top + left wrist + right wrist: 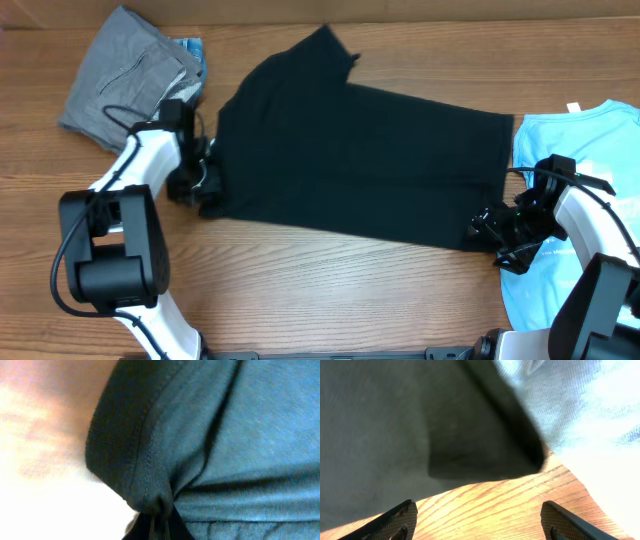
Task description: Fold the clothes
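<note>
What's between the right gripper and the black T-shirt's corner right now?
Only bare wooden table. In the right wrist view, the open right gripper faces the black T-shirt corner with nothing in between, not yet touching it.

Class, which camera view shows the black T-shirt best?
Overhead: the whole black T-shirt lies spread on the table. The left wrist view shows only a bunched seam, close up; the right wrist view only one corner.

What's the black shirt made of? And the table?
The black T-shirt looks like soft knit cloth, maybe cotton: matte, wrinkly, with a stitched hem in the left wrist view. The table looks like wood or wood-look laminate, showing brown grain lines.
</note>
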`<state>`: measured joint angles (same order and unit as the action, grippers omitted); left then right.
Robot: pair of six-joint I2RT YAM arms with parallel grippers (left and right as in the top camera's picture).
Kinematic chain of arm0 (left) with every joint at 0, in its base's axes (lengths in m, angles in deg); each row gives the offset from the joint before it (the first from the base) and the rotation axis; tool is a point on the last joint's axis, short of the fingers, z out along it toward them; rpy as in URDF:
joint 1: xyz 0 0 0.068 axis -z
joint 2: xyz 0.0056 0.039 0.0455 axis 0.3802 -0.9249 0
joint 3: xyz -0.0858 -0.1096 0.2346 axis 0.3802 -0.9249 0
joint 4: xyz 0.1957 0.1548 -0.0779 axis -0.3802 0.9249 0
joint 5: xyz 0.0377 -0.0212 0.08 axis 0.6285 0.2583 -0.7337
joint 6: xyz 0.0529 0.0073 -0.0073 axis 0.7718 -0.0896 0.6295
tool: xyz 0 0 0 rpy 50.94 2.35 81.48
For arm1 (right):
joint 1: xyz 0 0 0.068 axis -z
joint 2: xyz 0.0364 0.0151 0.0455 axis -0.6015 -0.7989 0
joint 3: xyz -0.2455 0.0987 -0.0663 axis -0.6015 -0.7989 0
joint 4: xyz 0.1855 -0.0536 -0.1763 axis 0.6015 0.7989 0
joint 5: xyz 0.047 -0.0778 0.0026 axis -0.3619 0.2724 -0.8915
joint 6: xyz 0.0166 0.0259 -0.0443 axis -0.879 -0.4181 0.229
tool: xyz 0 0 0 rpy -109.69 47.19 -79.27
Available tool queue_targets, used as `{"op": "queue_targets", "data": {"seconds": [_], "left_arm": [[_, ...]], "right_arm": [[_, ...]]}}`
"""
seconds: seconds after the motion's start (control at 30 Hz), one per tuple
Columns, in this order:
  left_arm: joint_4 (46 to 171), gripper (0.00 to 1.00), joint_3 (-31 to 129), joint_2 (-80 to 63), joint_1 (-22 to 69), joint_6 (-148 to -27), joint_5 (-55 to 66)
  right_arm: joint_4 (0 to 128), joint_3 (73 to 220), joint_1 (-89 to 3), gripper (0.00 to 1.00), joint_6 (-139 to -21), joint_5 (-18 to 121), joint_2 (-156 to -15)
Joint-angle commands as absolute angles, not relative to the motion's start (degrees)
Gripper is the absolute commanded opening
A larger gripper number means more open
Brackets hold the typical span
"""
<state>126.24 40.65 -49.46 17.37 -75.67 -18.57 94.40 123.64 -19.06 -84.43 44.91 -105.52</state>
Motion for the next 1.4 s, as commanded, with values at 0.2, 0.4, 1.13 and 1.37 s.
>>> {"op": "queue_targets", "data": {"seconds": [0.2, 0.4, 1.13, 1.37], "left_arm": [[131.25, 0.04, 38.95, -50.27, 4.52, -80.32, -19.44], [130.04, 0.27, 38.97, -50.25, 4.08, -76.89, -12.21], [134.63, 0.5, 41.22, -29.46, 5.55, -75.01, -11.93], [134.66, 0.42, 41.2, -29.53, 7.69, -71.52, -11.51]], "right_arm": [[94.29, 123.57, -19.39, 0.83, -82.55, 45.47, -105.43], [89.35, 120.51, -22.82, 0.66, -78.96, 37.17, -105.43], [98.12, 121.21, -29.99, 0.64, -94.22, 48.64, -100.71], [85.68, 124.03, -26.6, 0.62, -87.05, 42.92, -100.52]]}}
